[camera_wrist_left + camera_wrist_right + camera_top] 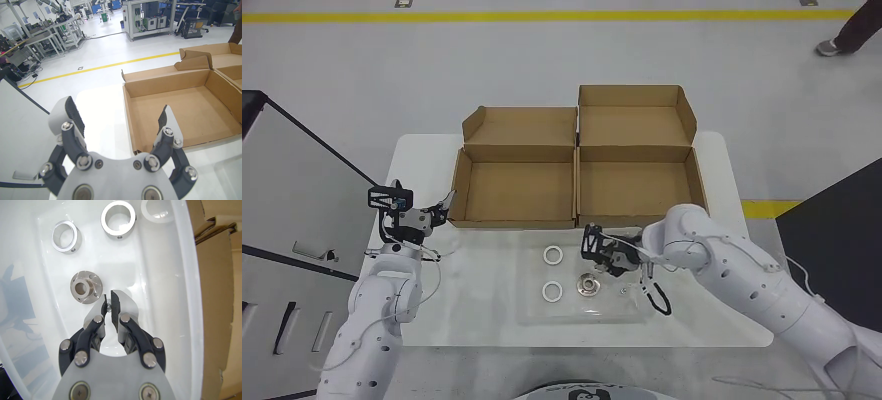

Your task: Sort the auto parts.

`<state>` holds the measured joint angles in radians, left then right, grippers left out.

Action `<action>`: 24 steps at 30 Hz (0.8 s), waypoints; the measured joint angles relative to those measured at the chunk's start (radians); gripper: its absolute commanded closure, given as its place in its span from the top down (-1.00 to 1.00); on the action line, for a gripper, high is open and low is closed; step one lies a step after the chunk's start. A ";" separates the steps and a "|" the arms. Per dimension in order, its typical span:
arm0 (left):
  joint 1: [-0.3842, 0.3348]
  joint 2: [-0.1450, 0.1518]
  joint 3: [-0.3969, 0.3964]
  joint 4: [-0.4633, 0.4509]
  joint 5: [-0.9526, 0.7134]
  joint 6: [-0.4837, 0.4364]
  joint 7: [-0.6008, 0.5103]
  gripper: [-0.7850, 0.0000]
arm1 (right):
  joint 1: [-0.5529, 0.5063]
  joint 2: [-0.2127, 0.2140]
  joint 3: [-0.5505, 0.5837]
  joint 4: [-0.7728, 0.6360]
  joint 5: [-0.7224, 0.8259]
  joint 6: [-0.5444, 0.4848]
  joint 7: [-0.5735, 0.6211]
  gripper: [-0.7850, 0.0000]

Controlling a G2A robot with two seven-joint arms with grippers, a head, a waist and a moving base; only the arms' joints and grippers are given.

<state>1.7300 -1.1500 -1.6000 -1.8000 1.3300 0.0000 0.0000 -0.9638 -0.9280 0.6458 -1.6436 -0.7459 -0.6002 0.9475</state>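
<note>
Right tool (108,299) is clenched on a small metal pin (108,307) in the tray (186,275), just beside a flanged hub (86,289). Left tool (119,106) hangs released above the counter (98,117), near a cardboard box (189,108).

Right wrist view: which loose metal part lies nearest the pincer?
The flanged silver metal hub, beside the right pincer gripping a small metal pin; both plain silver collar rings lie farther off.

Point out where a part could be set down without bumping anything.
Bare inside: the left box and the right box. Bare table lies between the left tool and the tray. Crowded: the tray's middle, where rings, a flanged hub and the right tool, holding a pin, sit close.
</note>
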 measured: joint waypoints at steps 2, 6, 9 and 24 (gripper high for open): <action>0.000 0.000 0.000 0.000 0.000 0.000 0.000 1.00 | -0.001 0.002 0.011 -0.008 0.010 0.003 0.000 -1.00; 0.000 0.000 0.000 0.000 0.000 0.000 0.000 1.00 | -0.011 0.010 0.042 -0.036 0.033 0.012 -0.003 -1.00; 0.000 0.000 0.000 0.000 0.000 0.000 0.000 1.00 | -0.027 0.020 0.074 -0.064 0.052 0.019 -0.004 -1.00; 0.000 0.000 0.000 0.000 0.000 0.000 0.000 1.00 | -0.205 0.097 0.340 -0.208 0.209 0.038 -0.080 -1.00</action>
<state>1.7300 -1.1500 -1.6000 -1.8000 1.3300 0.0000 0.0000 -1.1689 -0.8313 0.9856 -1.8518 -0.5367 -0.5617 0.8679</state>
